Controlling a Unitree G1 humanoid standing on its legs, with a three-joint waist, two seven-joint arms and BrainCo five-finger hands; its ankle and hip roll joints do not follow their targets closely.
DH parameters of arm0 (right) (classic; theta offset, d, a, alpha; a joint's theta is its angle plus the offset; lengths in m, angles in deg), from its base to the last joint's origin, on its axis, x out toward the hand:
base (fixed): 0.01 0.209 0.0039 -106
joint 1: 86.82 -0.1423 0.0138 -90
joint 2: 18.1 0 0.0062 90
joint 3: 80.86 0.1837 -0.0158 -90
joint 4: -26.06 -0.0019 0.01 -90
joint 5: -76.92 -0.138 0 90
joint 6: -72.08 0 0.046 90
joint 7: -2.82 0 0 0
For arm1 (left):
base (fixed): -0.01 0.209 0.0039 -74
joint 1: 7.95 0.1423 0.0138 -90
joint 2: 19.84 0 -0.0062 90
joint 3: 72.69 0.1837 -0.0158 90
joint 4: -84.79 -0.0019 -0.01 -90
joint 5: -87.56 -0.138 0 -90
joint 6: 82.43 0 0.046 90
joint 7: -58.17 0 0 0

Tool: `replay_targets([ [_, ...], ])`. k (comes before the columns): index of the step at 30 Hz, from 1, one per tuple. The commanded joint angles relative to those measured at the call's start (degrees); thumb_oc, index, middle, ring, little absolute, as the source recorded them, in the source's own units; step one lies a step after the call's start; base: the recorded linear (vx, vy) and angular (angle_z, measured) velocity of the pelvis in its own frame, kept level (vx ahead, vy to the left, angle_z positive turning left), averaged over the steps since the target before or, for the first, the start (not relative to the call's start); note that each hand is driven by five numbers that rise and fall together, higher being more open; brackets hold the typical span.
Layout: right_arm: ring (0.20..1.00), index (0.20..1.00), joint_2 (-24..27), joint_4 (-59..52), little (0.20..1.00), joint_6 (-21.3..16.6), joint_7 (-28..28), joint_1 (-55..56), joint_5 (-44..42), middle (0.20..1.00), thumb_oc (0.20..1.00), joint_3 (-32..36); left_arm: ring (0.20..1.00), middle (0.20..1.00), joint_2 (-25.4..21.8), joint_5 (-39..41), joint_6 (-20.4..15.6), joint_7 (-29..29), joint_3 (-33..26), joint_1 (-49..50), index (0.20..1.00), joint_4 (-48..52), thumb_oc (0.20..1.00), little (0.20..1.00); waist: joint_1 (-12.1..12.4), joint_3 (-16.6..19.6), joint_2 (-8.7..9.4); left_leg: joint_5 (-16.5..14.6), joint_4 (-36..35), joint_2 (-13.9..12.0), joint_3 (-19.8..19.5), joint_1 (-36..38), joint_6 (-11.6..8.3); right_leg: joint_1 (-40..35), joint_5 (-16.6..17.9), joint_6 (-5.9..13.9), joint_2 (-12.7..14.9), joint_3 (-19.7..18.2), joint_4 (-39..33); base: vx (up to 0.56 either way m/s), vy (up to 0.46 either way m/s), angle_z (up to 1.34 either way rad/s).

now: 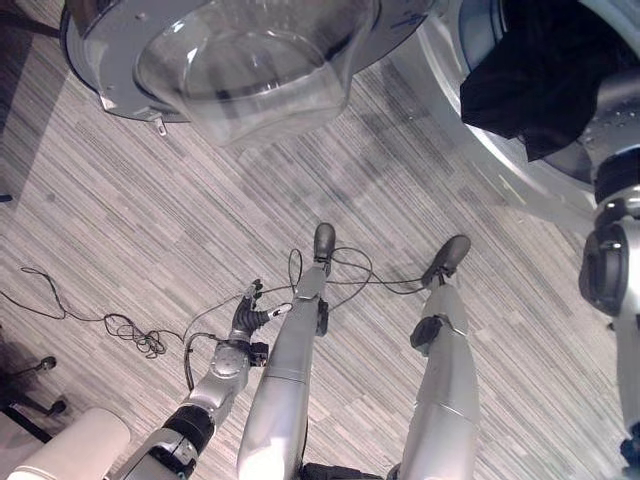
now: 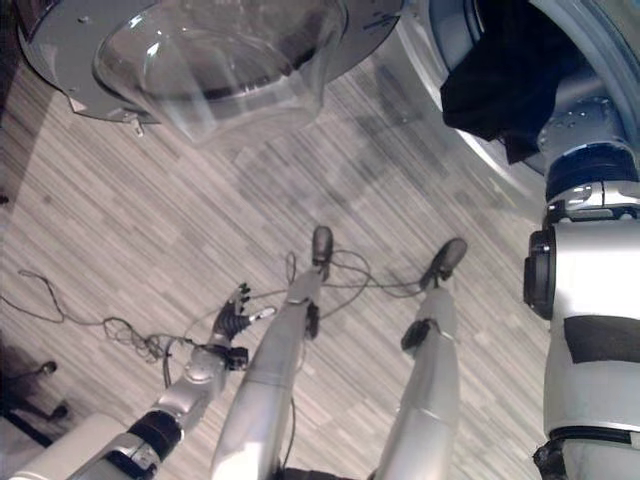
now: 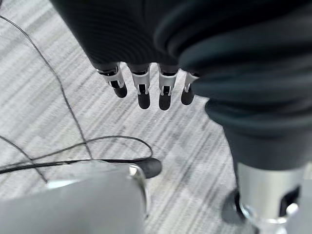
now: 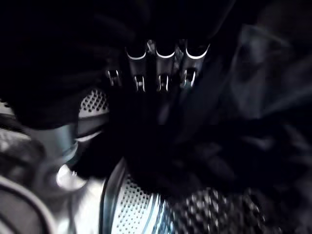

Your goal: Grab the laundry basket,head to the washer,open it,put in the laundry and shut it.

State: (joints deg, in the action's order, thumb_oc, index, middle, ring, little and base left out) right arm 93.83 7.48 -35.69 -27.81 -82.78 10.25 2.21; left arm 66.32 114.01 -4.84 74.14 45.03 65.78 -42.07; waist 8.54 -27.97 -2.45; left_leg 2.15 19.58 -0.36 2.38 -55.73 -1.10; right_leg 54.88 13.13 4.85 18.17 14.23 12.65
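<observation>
Dark laundry (image 1: 525, 85) hangs at the mouth of the washer (image 1: 470, 130), whose glass door (image 1: 250, 60) stands swung open beside it. Right eye view: the left hand (image 2: 232, 322) hangs low, well away from the washer, over striped floor (image 2: 120, 200). Left wrist view: its fingers (image 3: 144, 90) are relaxed and hold nothing. Right wrist view: the right hand (image 4: 156, 73) reaches into the perforated drum (image 4: 141, 209) among the dark cloth; whether it grips cannot be told. Loading is in hand; next, judged, clear the arm and shut the door.
</observation>
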Motion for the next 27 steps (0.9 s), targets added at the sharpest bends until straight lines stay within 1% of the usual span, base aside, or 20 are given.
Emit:
replay_targets([
  [1,1.000,1.000,6.2,-11.8,1.000,-8.5,4.1,6.2,0.3,1.000,1.000,-1.6,1.000,1.000,2.3,0.6,-1.2,-0.3,-0.6,5.8,1.000,-3.0,1.000,1.000,-0.8,7.6,-2.11,-4.4,-3.6,-2.6,-5.3,1.6,-5.05,-1.3,-16.8,2.81,-4.2,0.9,7.2,0.00,0.000,0.00],
  [3,1.000,1.000,5.0,-16.2,1.000,-9.6,6.2,9.4,0.8,1.000,1.000,-1.1,1.000,1.000,2.7,0.0,-1.4,-0.6,-1.0,5.5,1.000,-3.5,1.000,1.000,-1.1,7.1,-1.73,-4.3,-4.0,-2.5,-5.1,2.5,-5.05,-2.2,-16.3,2.93,-4.3,1.0,6.5,0.00,0.000,0.00],
  [4,1.000,1.000,4.9,-16.6,1.000,-9.6,6.2,9.9,0.9,1.000,1.000,-0.9,1.000,1.000,2.7,0.0,-1.5,-0.6,-1.0,5.5,1.000,-3.6,1.000,1.000,-1.1,7.1,-1.69,-4.2,-4.1,-2.5,-5.1,2.7,-5.04,-2.4,-16.3,2.95,-4.3,1.0,6.4,-0.03,0.018,-0.03],
  [5,1.000,1.000,3.6,-21.3,1.000,-10.7,7.9,12.9,1.2,1.000,1.000,-0.4,1.000,1.000,3.1,-0.6,-1.7,-0.6,-1.4,5.4,1.000,-3.7,1.000,1.000,-1.4,6.4,-1.34,-4.1,-4.5,-2.4,-5.0,3.5,-5.08,-3.3,-15.9,3.01,-4.5,1.2,5.7,-0.03,0.009,-0.02],
  [7,1.000,1.000,2.2,-25.5,1.000,-11.1,10.4,16.7,2.0,1.000,1.000,-0.3,1.000,1.000,3.3,-1.3,-1.8,-1.0,-1.9,5.5,1.000,-4.0,1.000,1.000,-1.5,5.8,-0.84,-3.8,-4.9,-2.3,-4.9,4.5,-5.14,-4.5,-15.3,3.14,-4.6,1.3,4.7,-0.02,0.006,-0.01],
  [8,1.000,1.000,2.0,-25.9,1.000,-11.1,10.3,17.3,2.1,1.000,1.000,-0.1,1.000,1.000,3.2,-1.3,-1.8,-1.0,-1.9,5.7,1.000,-4.0,1.000,1.000,-1.5,5.8,-0.77,-3.7,-5.1,-2.3,-4.9,4.8,-5.14,-4.8,-15.2,3.16,-4.6,1.3,4.5,-0.03,0.021,-0.04],
  [9,1.000,1.000,0.6,-28.3,1.000,-11.2,12.2,20.0,2.9,1.000,1.000,-0.6,1.000,1.000,3.6,-1.8,-1.9,-1.3,-2.3,5.6,1.000,-4.7,1.000,1.000,-1.8,5.3,-0.40,-3.6,-5.2,-2.2,-4.7,5.5,-5.16,-5.6,-14.8,3.15,-4.8,1.4,3.9,-0.02,0.017,-0.06],
  [10,1.000,1.000,0.5,-28.6,1.000,-11.2,12.0,20.4,3.0,1.000,1.000,-0.4,1.000,1.000,3.6,-1.8,-1.9,-1.3,-2.3,5.7,1.000,-4.7,1.000,1.000,-1.8,5.3,-0.35,-3.5,-5.3,-2.2,-4.7,5.7,-5.16,-5.8,-14.8,3.16,-4.8,1.4,3.8,-0.03,0.032,-0.08],
  [12,1.000,1.000,-3.3,-33.6,1.000,-11.3,14.6,26.3,4.6,1.000,1.000,0.1,1.000,1.000,4.7,-2.4,-1.9,-1.5,-3.0,5.1,1.000,-6.2,1.000,1.000,-2.4,4.6,0.41,-3.3,-5.7,-2.2,-4.4,7.0,-5.21,-7.6,-14.0,3.29,-4.9,1.5,2.3,-0.02,0.022,-0.09],
  [16,1.000,1.000,-8.7,-39.8,1.000,-10.8,15.9,36.1,10.4,1.000,1.000,-0.2,1.000,1.000,5.7,-3.6,-2.3,-1.5,-4.4,4.8,1.000,-7.1,1.000,1.000,-3.3,4.1,1.43,-2.9,-6.6,-2.1,-4.1,8.9,-5.17,-10.1,-12.8,3.51,-5.0,1.8,0.3,-0.01,0.011,-0.04],
  [18,1.000,1.000,-11.8,-43.4,1.000,-10.8,17.4,41.7,11.9,1.000,1.000,0.3,1.000,1.000,6.3,-4.2,-2.3,-1.4,-5.1,4.7,1.000,-7.2,1.000,1.000,-3.9,3.9,1.83,-2.8,-7.1,-2.0,-4.0,9.9,-5.06,-11.3,-12.4,3.62,-5.1,1.9,-0.6,-0.01,0.030,-0.03],
  [19,1.000,1.000,-15.0,-45.8,1.000,-11.4,17.8,46.1,13.3,1.000,1.000,1.0,1.000,1.000,6.6,-4.9,-2.4,-1.2,-5.6,4.7,1.000,-7.1,1.000,1.000,-4.4,3.9,2.13,-2.8,-7.2,-1.9,-4.0,10.6,-4.99,-12.5,-12.0,3.75,-5.2,2.0,-1.4,-0.01,0.024,-0.04],
  [20,1.000,1.000,-15.1,-46.0,1.000,-11.3,17.6,46.3,13.5,1.000,1.000,1.0,1.000,1.000,6.5,-4.9,-2.4,-1.1,-5.6,4.8,1.000,-7.1,1.000,1.000,-4.4,4.0,2.19,-2.8,-7.3,-1.8,-4.0,10.7,-4.99,-12.6,-12.0,3.76,-5.2,2.0,-1.5,-0.02,0.039,-0.05],
  [21,1.000,1.000,-17.8,-46.9,1.000,-11.1,17.6,50.4,15.0,1.000,1.000,0.9,1.000,1.000,7.1,-5.1,-2.4,-1.0,-6.2,4.7,1.000,-7.5,1.000,1.000,-4.8,3.9,2.47,-2.8,-7.3,-1.7,-3.8,11.4,-4.90,-13.6,-11.7,3.84,-5.1,2.0,-2.0,-0.01,0.041,-0.13],
  [22,1.000,1.000,-19.2,-47.4,1.000,-10.9,17.6,52.5,15.4,1.000,1.000,1.2,1.000,1.000,7.2,-5.1,-2.4,-0.9,-6.5,4.7,1.000,-7.9,1.000,1.000,-5.1,4.0,2.64,-2.9,-7.5,-1.7,-3.8,12.0,-4.86,-14.2,-11.5,3.89,-5.1,2.0,-2.4,-0.01,0.054,-0.12],
  [23,1.000,1.000,-20.3,-47.1,1.000,-10.9,17.9,53.8,15.2,1.000,1.000,1.1,1.000,1.000,7.3,-5.4,-2.3,-0.8,-6.6,4.6,1.000,-8.1,1.000,1.000,-5.3,4.1,2.80,-3.0,-7.5,-1.7,-3.7,12.5,-4.82,-14.8,-11.3,3.91,-5.1,2.0,-2.7,-0.01,0.030,-0.08],
  [24,1.000,1.000,-20.3,-47.2,1.000,-10.9,17.9,53.9,15.2,1.000,1.000,1.1,1.000,1.000,7.3,-5.4,-2.3,-0.8,-6.6,4.7,1.000,-8.1,1.000,1.000,-5.3,4.0,2.84,-3.0,-7.5,-1.7,-3.7,12.6,-4.81,-14.9,-11.3,3.92,-5.1,2.0,-2.8,-0.01,0.035,-0.01],
  [25,1.000,1.000,-21.9,-46.4,1.000,-9.6,18.3,57.1,16.1,1.000,1.000,-0.4,1.000,1.000,7.3,-5.9,-2.1,-0.8,-7.0,4.9,1.000,-8.7,1.000,1.000,-5.7,4.3,3.36,-3.1,-7.8,-1.7,-3.5,14.0,-4.73,-16.5,-10.9,4.03,-5.1,2.1,-3.5,-0.01,0.034,-0.02],
  [27,1.000,1.000,-23.0,-46.1,1.000,-8.1,18.8,59.4,17.0,1.000,1.000,-2.1,1.000,1.000,7.2,-6.1,-2.0,-0.9,-7.4,5.1,1.000,-9.4,1.000,1.000,-6.0,4.4,3.78,-3.2,-8.0,-1.7,-3.4,15.4,-4.60,-18.0,-10.5,4.12,-5.2,2.0,-4.2,-0.01,0.035,-0.03],
])
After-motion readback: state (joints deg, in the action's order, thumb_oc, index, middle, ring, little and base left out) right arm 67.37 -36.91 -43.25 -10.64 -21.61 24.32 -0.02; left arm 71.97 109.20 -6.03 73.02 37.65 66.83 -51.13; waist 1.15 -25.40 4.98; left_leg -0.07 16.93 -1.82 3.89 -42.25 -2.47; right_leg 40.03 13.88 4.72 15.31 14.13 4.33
